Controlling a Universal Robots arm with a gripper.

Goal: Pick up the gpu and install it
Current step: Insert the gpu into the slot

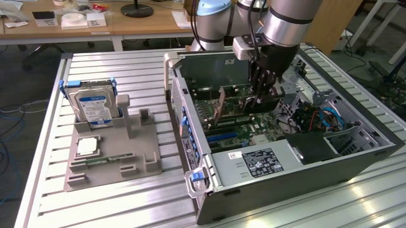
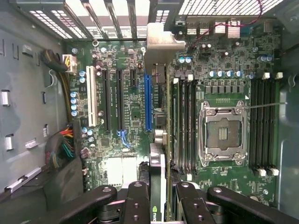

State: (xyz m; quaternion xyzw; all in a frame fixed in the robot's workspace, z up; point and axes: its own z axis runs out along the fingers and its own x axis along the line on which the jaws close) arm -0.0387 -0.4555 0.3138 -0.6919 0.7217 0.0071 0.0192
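1. The gpu stood on edge between the jaws, which were closed on its two faces. It was held inside the open computer case, over the motherboard. Whether its lower edge had reached any slot could not be told.
2. The grip sat at the card's tail. The metal bracket lay at the far end, straight ahead of the jaws. A downward push from there would likely have seated the near end first and left the bracket end riding high and tilted.
3. The long blue slot ran just to one side of the line ahead of the jaws, not plainly under the card. If that offset was real, the contact edge could have landed on bare board, and pressing would have strained both card and slot.
4. On the other side of that line, the memory sticks stood close beside the card. A small sideways correction might have knocked them.
5. Beyond the bracket, the case's rear slot openings left little room. The bracket tip could have caught on the metal there and jammed.
6. The card's smooth faces might have slipped in the jaws under resistance.
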